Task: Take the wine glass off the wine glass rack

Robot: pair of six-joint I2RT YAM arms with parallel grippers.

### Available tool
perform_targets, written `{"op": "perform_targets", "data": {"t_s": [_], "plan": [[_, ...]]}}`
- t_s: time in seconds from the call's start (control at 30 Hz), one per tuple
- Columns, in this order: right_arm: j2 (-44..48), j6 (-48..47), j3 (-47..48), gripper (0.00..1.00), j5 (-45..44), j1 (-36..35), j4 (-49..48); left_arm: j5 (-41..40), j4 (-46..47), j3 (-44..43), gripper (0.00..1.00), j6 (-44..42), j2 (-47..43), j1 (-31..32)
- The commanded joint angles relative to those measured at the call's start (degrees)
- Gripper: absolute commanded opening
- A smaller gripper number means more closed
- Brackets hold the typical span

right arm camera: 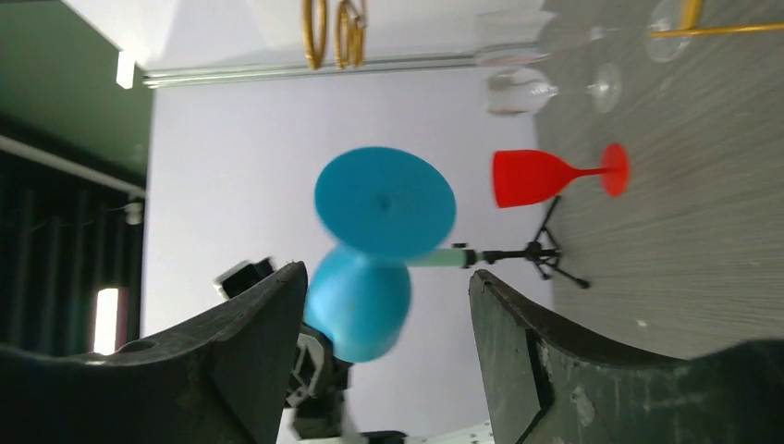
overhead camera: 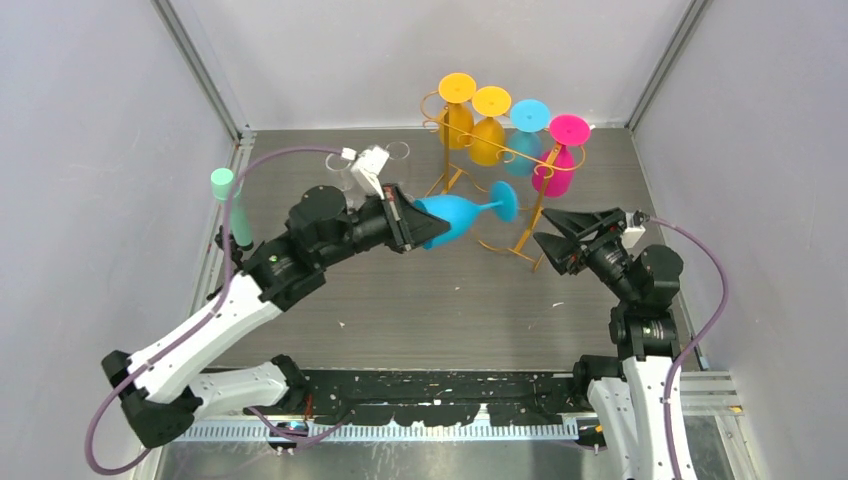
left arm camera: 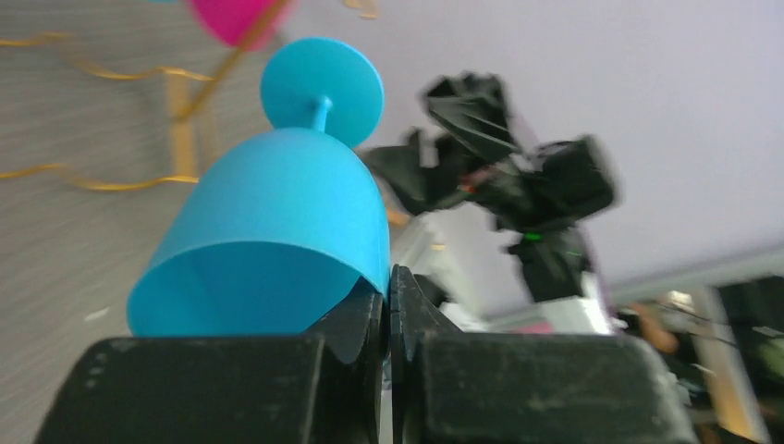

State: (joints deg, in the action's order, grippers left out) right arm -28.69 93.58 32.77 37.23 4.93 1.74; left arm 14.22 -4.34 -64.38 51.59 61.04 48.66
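Blue wine glass (overhead camera: 455, 215) is clear of the rack (overhead camera: 529, 215) and held sideways just in front of it. Left gripper (overhead camera: 415, 225) is clamped on its rim. Right gripper (overhead camera: 548, 228) is spread wide, holding nothing. Removal looks done; setting it down may remain.

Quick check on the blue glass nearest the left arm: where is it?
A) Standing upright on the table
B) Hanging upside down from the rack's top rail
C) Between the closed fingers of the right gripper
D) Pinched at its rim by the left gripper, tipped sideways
D: the left gripper is shut on the rim of the blue wine glass, which lies sideways and does not hang from the wine glass rack. The right gripper is open.
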Motion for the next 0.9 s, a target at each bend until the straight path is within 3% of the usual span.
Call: {"op": "perform_targets", "data": {"t_s": [0.0,0.23,0.47,0.87], "plan": [[3.0,-18.8,5.0,0.70,-5.1,-0.4,18.7,-18.1,-35.8,-8.0,0.00,-17.8,-2.2,0.0],[2.5,-29.5,5.1,0.60,-12.5,-0.4,32.2,-28.6,-55.3,-17.7,0.00,-27.7,12.9,-0.3],[2.2,-31.3,1.2,0.57,-16.7,-0.4,34.3,-23.6,-58.5,-28.5,0.00,-32.6,30.8,-7.0],[-16.3,-31.2,-8.9,0.36,-14.4,-1.5,15.0,-17.1,-62.3,-40.5,0.00,-36.5,46.1,-12.0]]}}
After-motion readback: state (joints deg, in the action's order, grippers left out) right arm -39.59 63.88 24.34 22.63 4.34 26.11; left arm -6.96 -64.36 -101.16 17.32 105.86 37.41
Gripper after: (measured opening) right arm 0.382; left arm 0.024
